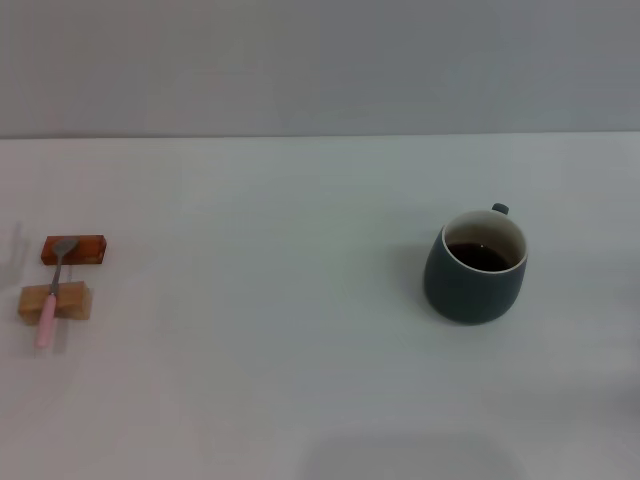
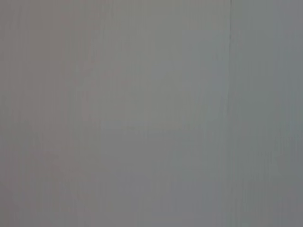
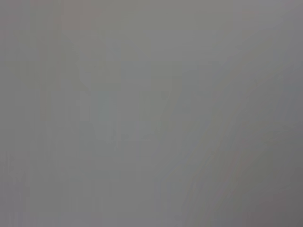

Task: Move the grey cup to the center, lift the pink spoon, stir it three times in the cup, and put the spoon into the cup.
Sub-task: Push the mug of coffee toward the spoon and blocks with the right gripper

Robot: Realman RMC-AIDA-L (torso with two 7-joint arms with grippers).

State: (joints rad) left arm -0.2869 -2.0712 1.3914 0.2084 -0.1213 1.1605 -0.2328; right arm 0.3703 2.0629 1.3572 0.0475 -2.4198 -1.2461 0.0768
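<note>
Neither hand shows, so you can't tell their state. Cup [image 1: 474, 265] sits right of centre, spoon [image 1: 52, 290] far left across two blocks [image 1: 62, 275]. Grip the cup low, slide gently; it's full.

White table [image 1: 250, 380]: grey cup [image 1: 474, 268] (right), two blocks [image 1: 60, 275]

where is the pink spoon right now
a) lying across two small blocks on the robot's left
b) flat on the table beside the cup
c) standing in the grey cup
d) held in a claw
a: in the head view the pink spoon lies across the orange-brown block and the tan block at the table's left, far from the grey cup; no claw is in view.
</note>
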